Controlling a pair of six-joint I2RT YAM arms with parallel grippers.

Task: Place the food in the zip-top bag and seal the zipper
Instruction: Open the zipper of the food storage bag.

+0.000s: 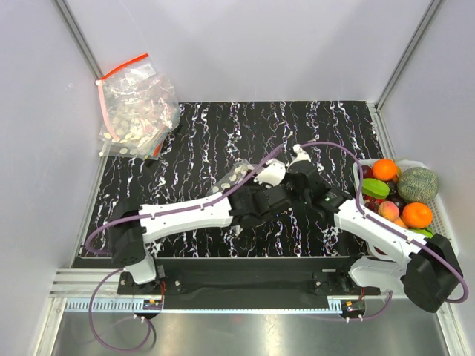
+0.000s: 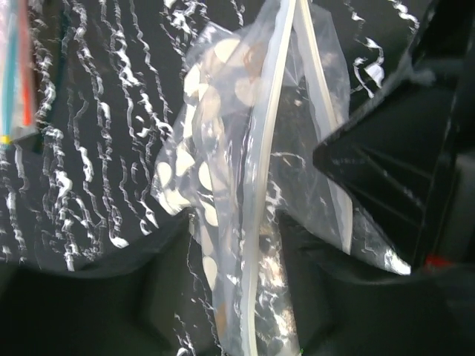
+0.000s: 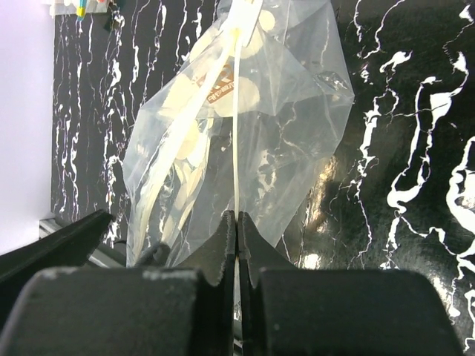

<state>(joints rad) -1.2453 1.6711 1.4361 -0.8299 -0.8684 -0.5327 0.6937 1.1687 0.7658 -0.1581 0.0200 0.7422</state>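
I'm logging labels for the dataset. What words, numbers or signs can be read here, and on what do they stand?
No text here can be read.
Reddish print on the bag: too blurred to read.
Small orange tags at the bottom of the top view: too small to read.
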